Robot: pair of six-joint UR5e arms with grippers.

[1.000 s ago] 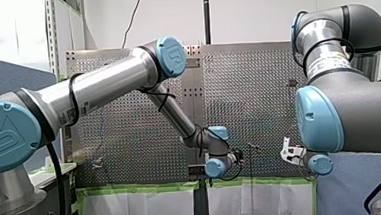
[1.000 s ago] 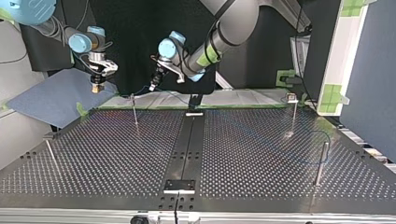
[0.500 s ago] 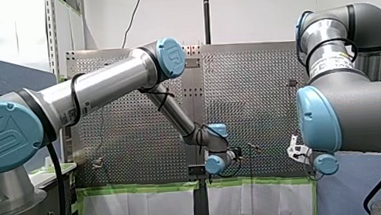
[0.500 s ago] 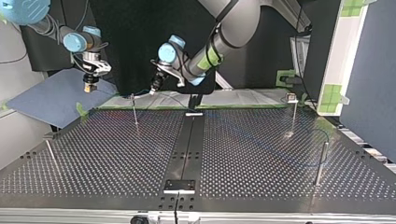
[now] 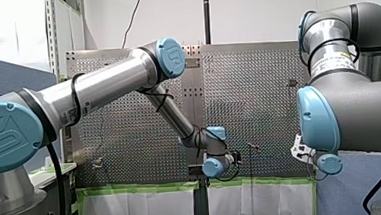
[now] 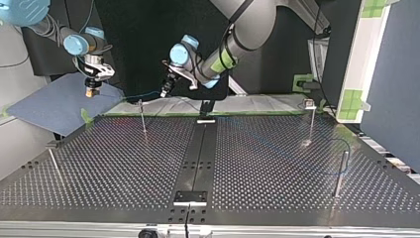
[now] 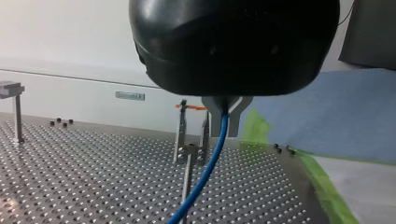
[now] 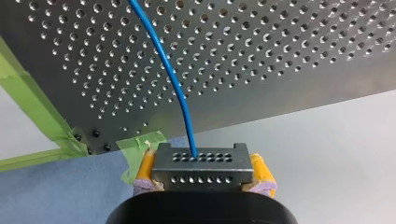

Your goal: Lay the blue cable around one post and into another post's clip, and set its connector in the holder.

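**Inspector:** Class of premises?

**Assessor:** Robotics laboratory, a test cell rather than a home or a shop.

**Inspector:** Grounds?

**Assessor:** Two industrial arms, my left arm (image 5: 102, 85) and my right arm (image 5: 349, 113), reach in front of an upright perforated panel (image 6: 124, 163) of metal. Thin metal posts (image 6: 142, 116) stick out from its grid of holes. Green tape (image 5: 143, 188) runs along the panel's edge. Surroundings are plain: a bare white wall (image 5: 257, 8), a black backdrop (image 6: 133, 39) and a blue partition panel (image 6: 396, 74) beside the metal one.
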